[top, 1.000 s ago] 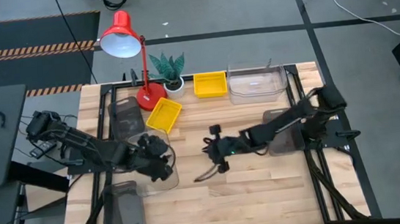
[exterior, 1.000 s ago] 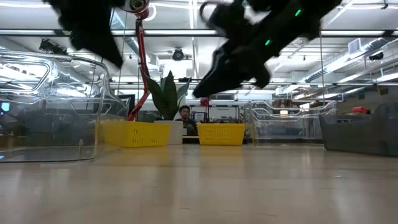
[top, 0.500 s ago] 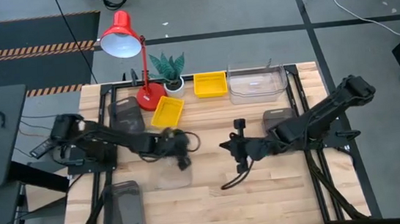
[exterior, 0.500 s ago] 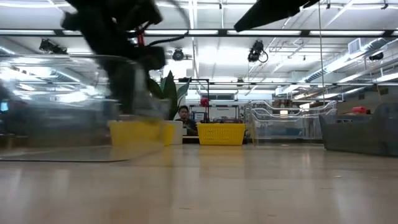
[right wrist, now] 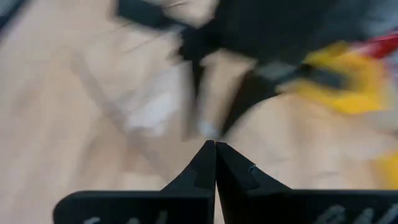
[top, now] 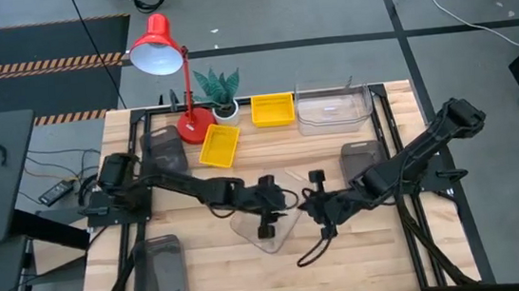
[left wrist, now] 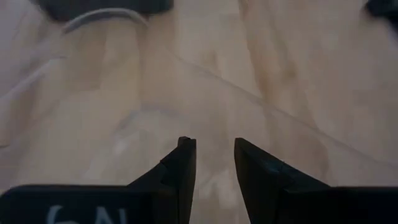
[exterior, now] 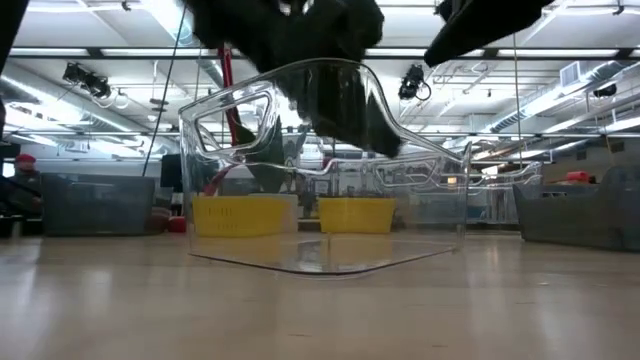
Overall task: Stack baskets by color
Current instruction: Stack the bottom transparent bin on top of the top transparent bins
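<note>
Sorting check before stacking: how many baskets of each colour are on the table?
Yellow baskets: 2
Clear baskets: 2
Dark-grey baskets: 3
Total: 7

Bare near-edge table [top: 347, 261], clear basket [top: 266, 229] mid-table.

Right wrist view is smeared: beyond the right gripper [right wrist: 215, 149], dark and yellow shapes blur past naming. In the low view the left gripper [exterior: 335, 75] covers the clear basket's [exterior: 320, 170] upper rim, arms cut off at the top edge. Whether its fingers touch the wall can't be made out.
</note>
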